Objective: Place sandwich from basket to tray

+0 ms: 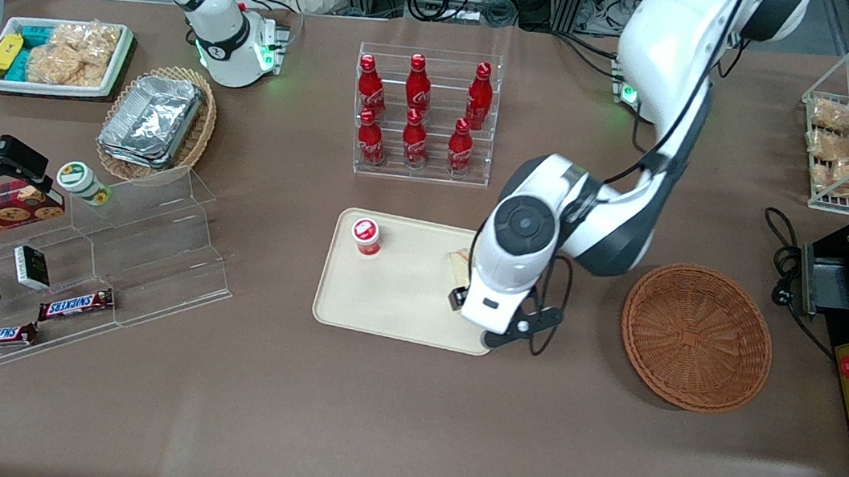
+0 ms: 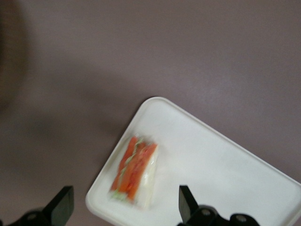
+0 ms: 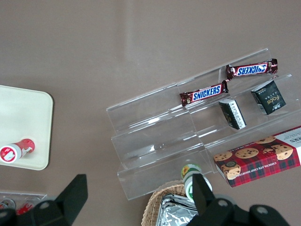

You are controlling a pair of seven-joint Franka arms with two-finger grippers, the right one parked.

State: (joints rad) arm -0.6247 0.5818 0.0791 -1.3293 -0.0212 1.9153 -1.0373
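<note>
Sandwich lying on tray (near rim); tool released, hovering above.

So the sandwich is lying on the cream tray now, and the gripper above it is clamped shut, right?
Not quite. The sandwich does lie on the tray, but the gripper above it is open: the left wrist view shows its fingers spread wide apart, touching nothing.
</note>
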